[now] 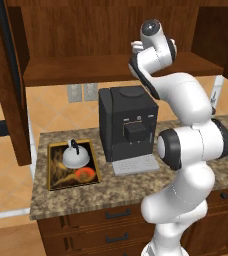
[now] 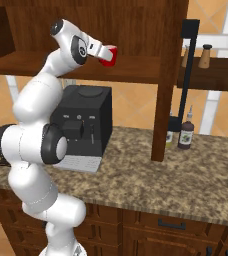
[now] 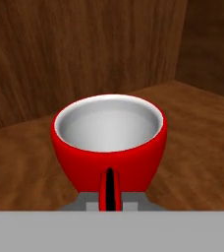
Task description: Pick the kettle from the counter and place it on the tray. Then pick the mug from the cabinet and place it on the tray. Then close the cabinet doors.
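Note:
The red mug (image 3: 109, 147) stands upright on the wooden shelf of the cabinet (image 3: 197, 128), its white inside facing up. My gripper (image 3: 110, 203) reaches into the cabinet, and its fingertips (image 3: 88, 202) press on both sides of the mug's handle. From the right base view the mug (image 2: 109, 55) sits at the tip of my gripper (image 2: 102, 52) over the shelf (image 2: 136, 67). The silver kettle (image 1: 76, 156) rests on the gold-rimmed tray (image 1: 52, 172) at the left end of the counter (image 1: 116, 192). One cabinet door (image 1: 11, 85) stands open at the left.
A black coffee machine (image 1: 128, 122) stands on the counter right of the tray, below the shelf. The right cabinet door (image 2: 168, 80) hangs open with its black bar handle (image 2: 186, 75). Dark bottles (image 2: 186, 135) stand behind it, and two shakers (image 2: 204, 56) sit on a side shelf.

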Controlling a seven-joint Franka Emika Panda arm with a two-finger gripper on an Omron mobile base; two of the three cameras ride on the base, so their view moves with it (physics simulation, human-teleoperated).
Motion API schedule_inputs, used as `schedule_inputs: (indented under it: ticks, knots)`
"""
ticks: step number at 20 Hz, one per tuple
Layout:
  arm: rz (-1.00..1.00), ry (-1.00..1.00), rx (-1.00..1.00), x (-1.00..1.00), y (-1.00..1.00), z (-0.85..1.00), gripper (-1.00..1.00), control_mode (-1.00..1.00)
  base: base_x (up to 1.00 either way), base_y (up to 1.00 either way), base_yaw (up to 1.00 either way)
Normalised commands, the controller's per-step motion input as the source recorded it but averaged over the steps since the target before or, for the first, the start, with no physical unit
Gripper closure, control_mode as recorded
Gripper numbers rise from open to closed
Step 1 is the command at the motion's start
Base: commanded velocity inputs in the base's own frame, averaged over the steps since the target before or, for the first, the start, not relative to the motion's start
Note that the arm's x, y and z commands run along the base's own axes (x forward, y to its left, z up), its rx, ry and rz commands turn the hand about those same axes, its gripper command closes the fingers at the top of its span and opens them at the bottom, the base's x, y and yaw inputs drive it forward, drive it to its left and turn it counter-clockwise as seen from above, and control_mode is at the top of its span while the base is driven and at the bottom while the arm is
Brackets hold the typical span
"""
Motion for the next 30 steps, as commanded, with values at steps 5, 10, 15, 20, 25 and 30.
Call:
schedule_inputs:
  ticks: [5,10,15,20,25,30]
  knots:
    - [0.0,-0.04,0.0,-0.03,0.0,-0.07,1.0,-1.0,0.0,0.0,0.0]
    - [0.01,-0.02,0.0,-0.52,0.0,0.0,1.0,-1.0,0.0,0.0,0.0]
    - [0.11,-0.13,0.0,-0.99,0.0,0.0,1.0,-1.0,0.0,0.0,0.0]
    - [0.24,-0.17,-0.07,-1.0,0.12,0.0,1.0,-1.0,0.0,0.0,0.0]
    - [0.37,-0.1,-0.04,-1.0,0.26,0.01,1.0,-1.0,0.0,0.0,0.0]
    - [0.58,0.01,-0.2,-1.0,0.56,0.09,1.0,-1.0,0.0,0.0,0.0]
